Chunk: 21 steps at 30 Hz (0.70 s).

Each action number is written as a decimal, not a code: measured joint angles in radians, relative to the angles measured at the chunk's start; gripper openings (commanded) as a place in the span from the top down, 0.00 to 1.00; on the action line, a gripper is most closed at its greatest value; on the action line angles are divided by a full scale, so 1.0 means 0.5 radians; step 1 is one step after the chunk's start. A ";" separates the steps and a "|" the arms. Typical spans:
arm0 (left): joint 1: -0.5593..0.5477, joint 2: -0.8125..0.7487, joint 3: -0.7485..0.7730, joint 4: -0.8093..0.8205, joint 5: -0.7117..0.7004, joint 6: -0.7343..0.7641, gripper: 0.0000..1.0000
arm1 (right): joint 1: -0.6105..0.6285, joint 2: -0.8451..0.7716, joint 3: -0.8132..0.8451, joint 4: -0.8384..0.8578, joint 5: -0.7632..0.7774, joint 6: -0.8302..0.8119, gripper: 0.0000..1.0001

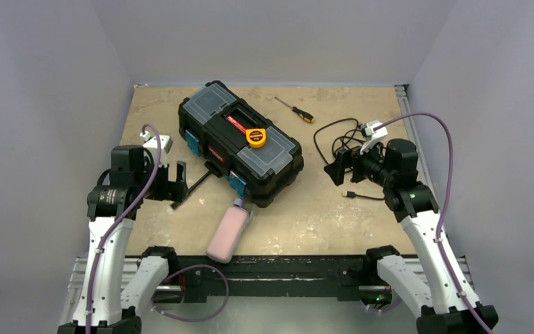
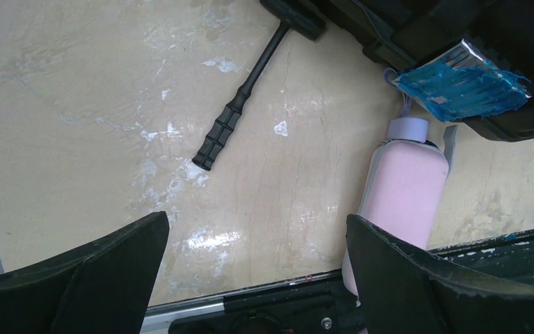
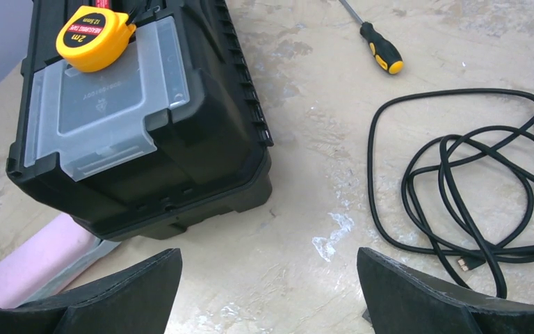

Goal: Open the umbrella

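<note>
Umbrella (image 1: 228, 233) folded, lying on desk (image 1: 361, 229), near left fingers (image 1: 179, 182), to their right, handle end beside toolbox (image 1: 272, 177). Left fingers wide apart, empty. Right fingers (image 1: 337, 170) wide apart, empty, well apart from umbrella.

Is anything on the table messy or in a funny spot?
The umbrella lies folded with one end poking past the near edge of the table. The black cable is a loose tangle. Nothing looks spilled or broken.
</note>
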 measured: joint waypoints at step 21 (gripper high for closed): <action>-0.105 -0.097 -0.192 0.138 0.462 0.165 0.00 | 0.005 0.072 -0.105 0.114 -0.170 0.028 0.07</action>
